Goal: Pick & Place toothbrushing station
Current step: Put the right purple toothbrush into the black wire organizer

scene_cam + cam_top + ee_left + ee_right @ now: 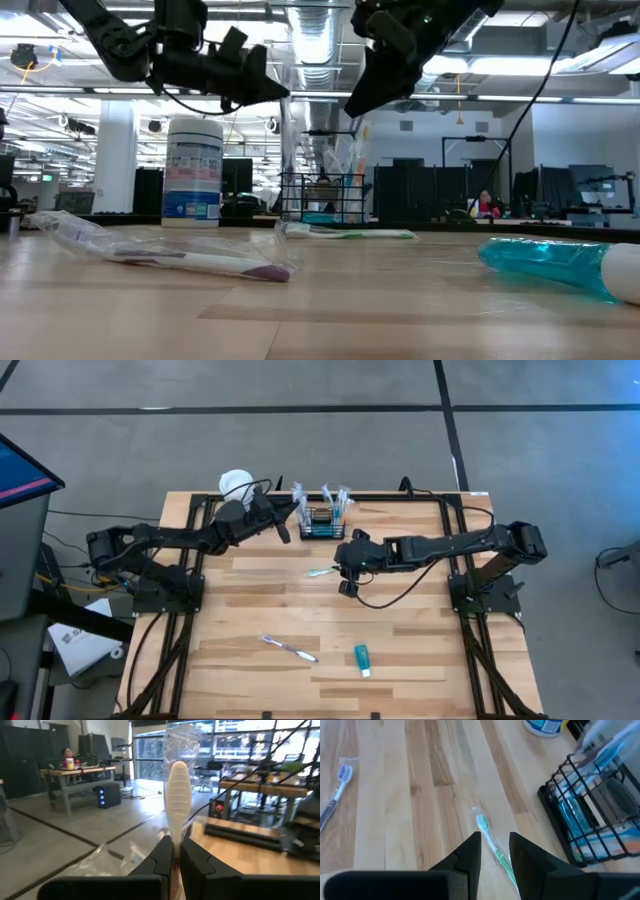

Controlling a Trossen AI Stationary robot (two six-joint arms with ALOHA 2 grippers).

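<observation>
Three items are seen from above lying loose on the table (400,650): a green toothbrush (322,571) just under the right gripper (347,572), a purple toothbrush (289,649) and a tube (362,659) well apart from both grippers.

In the left wrist view, a wrapped toothbrush (176,795) is pinched by the left gripper (175,857).

In the right wrist view, the jaws are spread over the green toothbrush; beside them the basket (590,815) is already partly filled.

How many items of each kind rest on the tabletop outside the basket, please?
Toothbrushes: 2, the green toothbrush and the purple toothbrush
Toothpaste tube: 1
Canister: 1
Total: 4
Not counted: the held toothbrush in the left tool.
</observation>
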